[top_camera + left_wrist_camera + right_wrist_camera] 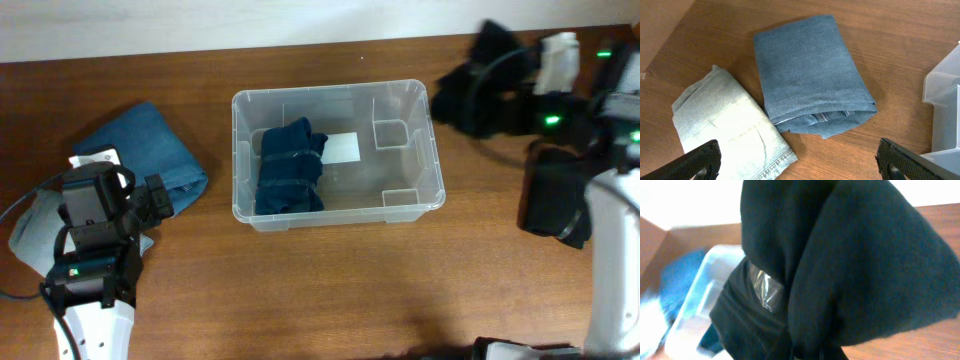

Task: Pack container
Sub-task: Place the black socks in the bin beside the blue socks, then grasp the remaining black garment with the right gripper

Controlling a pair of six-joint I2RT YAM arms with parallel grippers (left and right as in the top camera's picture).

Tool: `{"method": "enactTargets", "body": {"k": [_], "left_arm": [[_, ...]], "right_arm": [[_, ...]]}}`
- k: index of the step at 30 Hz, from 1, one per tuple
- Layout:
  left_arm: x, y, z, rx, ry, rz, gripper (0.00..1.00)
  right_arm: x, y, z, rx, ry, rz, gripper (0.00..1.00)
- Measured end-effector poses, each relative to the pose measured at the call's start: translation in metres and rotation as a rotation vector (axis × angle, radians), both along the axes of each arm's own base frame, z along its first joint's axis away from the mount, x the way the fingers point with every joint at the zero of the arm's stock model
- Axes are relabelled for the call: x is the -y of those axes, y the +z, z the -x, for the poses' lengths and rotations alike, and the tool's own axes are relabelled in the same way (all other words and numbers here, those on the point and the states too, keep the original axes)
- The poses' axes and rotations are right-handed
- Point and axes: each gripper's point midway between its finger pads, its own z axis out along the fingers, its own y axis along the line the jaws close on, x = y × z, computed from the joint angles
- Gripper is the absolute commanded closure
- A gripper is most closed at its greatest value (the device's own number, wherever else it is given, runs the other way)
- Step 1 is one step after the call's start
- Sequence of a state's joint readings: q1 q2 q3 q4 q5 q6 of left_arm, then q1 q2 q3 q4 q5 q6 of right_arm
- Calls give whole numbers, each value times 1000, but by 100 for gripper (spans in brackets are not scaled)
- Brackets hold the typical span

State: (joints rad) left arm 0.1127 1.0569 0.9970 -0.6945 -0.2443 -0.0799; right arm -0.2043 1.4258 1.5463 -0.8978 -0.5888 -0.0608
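Observation:
The clear plastic container (410, 205) stands in the middle of the table, with a white label (343, 148) on its bottom. A dark navy folded garment (290, 168) lies in its left half. My right gripper (530, 95) is at the far right, shut on a black garment (485, 90) held above the table. That black garment (850, 255) fills the right wrist view and hides the fingers; the container (702, 285) shows behind it. My left gripper (800, 165) is open and empty, high above folded blue jeans (810, 75) and pale washed jeans (725, 125).
The blue jeans (140, 145) and pale jeans (28, 235) lie left of the container, partly under my left arm (95, 230). Another black cloth (555, 205) lies at the right under my right arm. The container's corner (945, 95) is at the left wrist view's right edge.

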Motion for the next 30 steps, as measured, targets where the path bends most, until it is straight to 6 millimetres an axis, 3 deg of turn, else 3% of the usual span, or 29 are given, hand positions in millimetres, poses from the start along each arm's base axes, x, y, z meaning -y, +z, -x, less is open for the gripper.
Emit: {"method": "enactTargets", "body": {"k": [2, 3, 5, 10, 11, 12, 13, 14, 15, 17, 20, 24, 25, 27, 29, 30], "left_arm": [[0, 0, 0, 0, 0, 0, 1], [0, 0, 0, -1, 0, 0, 1], [0, 0, 0, -1, 0, 0, 1], [0, -1, 1, -4, 2, 3, 1], [0, -1, 1, -7, 2, 3, 0], [0, -2, 2, -9, 3, 4, 1], [0, -2, 2, -12, 3, 4, 1], [0, -2, 2, -12, 3, 4, 0], [0, -2, 2, -12, 3, 4, 0], [0, -2, 2, -12, 3, 4, 1], [0, -2, 2, -12, 3, 4, 1], [0, -2, 2, -12, 3, 4, 0], [0, -2, 2, -12, 3, 4, 1], [0, -2, 2, -12, 3, 4, 0], [0, -2, 2, -12, 3, 4, 1], [0, -2, 2, -12, 2, 4, 1]], "right_arm": [[-37, -10, 7, -45, 84, 22, 96], [-62, -26, 11, -104, 141, 43, 96], [-85, -61, 10, -212, 192, 88, 96], [-100, -144, -4, -426, 220, 165, 95], [-99, -162, -7, -467, 217, 177, 91], [-98, -177, -9, -501, 217, 187, 81], [-97, -189, -10, -525, 223, 198, 52], [-96, -201, -11, -552, 227, 207, 31], [-95, -215, -10, -580, 235, 220, 1], [-97, -218, -9, -583, 249, 226, 1], [-105, -203, -7, -562, 276, 266, 1], [-101, -139, -26, -393, 224, 304, 2], [-86, -80, -34, -246, 139, 313, 1], [-54, -32, -33, -145, 8, 300, 2], [12, 8, -20, -92, -201, 283, 2], [43, 15, -13, -95, -297, 277, 2]]}}
